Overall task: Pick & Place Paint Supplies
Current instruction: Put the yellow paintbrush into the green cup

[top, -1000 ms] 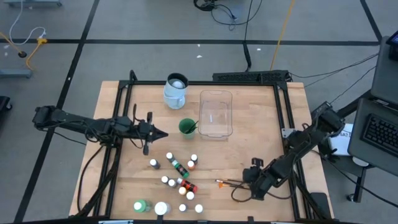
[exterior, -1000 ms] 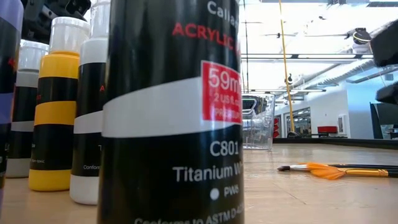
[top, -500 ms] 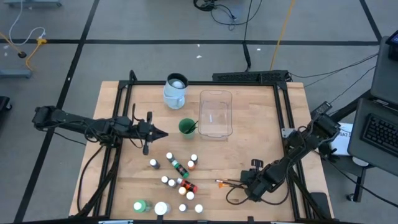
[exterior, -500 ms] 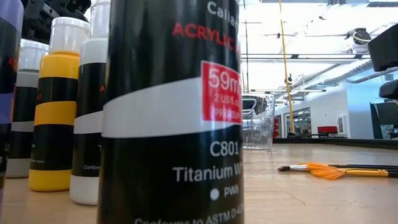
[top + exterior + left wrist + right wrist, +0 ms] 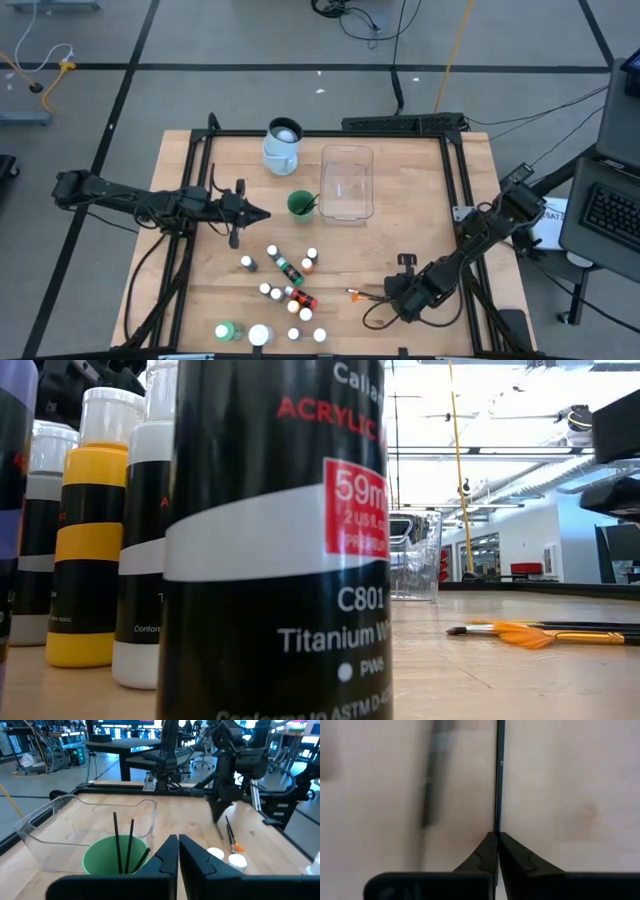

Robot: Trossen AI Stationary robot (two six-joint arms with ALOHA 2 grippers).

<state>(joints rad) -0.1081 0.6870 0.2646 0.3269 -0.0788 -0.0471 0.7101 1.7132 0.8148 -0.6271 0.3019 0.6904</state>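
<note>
Two thin dark brushes with orange tips (image 5: 362,294) lie on the wood at the near right; the low view shows them flat on the table (image 5: 530,632). My right gripper (image 5: 392,295) points steeply down over their handles, shut on one brush (image 5: 497,785); the other brush (image 5: 432,780) lies beside it. Small white-capped paint bottles (image 5: 290,290) stand and lie in the near middle, with a green bottle (image 5: 226,330) and a white jar (image 5: 260,335) by the near edge. My left gripper (image 5: 262,213) hangs level and shut above the table's left middle, touching nothing. My right gripper pinches the brush's thin dark handle (image 5: 497,827) between its two fingertips. The fingers come from above, slanting steeply down, and lie across the handle. The brush runs on away from the fingertips along the wood.
A green cup (image 5: 300,203) with dark sticks in it stands mid-table, right before my left gripper (image 5: 178,850). Behind it are a clear tub (image 5: 347,182) and a pale jug (image 5: 282,145). A black frame (image 5: 455,190) borders the table. Bare wood lies around the brushes.
My right gripper has come down onto the brushes, shifting a little toward the table's far edge and tipping more steeply downward. The brushes have stayed where they lay.
</note>
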